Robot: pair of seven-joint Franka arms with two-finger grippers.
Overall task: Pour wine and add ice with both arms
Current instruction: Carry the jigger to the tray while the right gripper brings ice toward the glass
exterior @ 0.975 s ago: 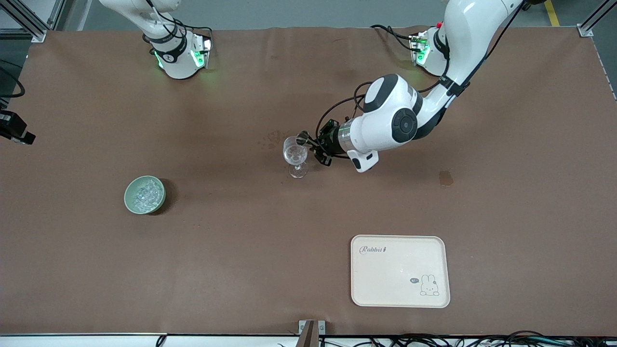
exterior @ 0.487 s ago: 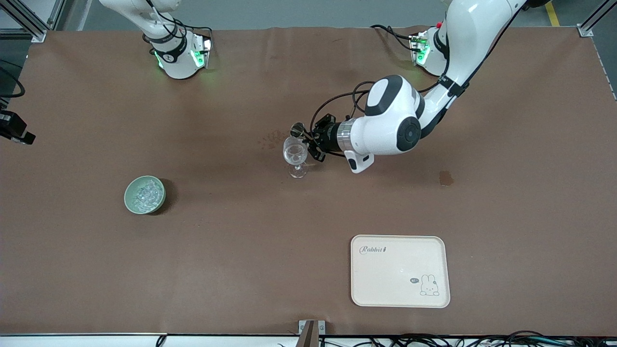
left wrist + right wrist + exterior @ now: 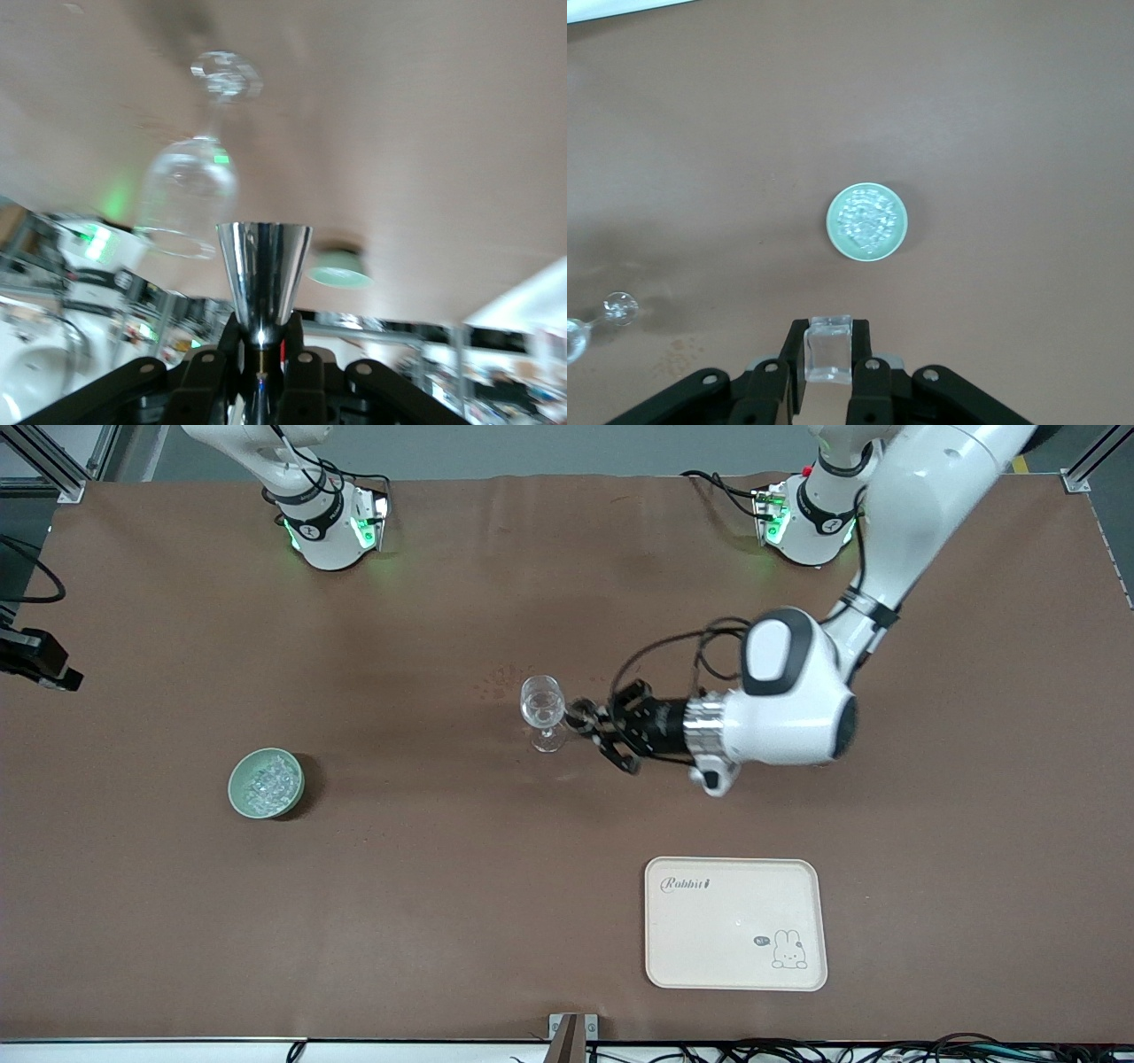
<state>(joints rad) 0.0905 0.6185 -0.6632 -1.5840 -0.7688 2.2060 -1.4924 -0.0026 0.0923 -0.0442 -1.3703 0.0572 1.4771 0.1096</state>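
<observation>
My left gripper [image 3: 595,731] is shut on the silvery jigger [image 3: 580,714], held on its side just off the clear stemmed glass [image 3: 542,705], on the glass's left-arm side. In the left wrist view the jigger's cone [image 3: 264,266] sticks out between the fingers [image 3: 263,341], with the glass [image 3: 186,195] close by. I cannot make out wine in the glass. My right gripper [image 3: 829,354] is shut on one clear ice cube [image 3: 829,348], high over the table beside the pale green bowl [image 3: 833,226]. More ice [image 3: 868,220] fills that bowl [image 3: 237,793]. The right gripper is at the left edge of the front view.
A cream tray [image 3: 735,957] with a rabbit print lies near the front edge, toward the left arm's end. A small dark stain [image 3: 819,753] marks the brown mat beside the left arm. The glass's foot [image 3: 618,306] shows at the edge of the right wrist view.
The left arm has swung the jigger off the glass's rim and up beside the glass, nearer to the front camera. Glass, bowl and tray have not moved.
</observation>
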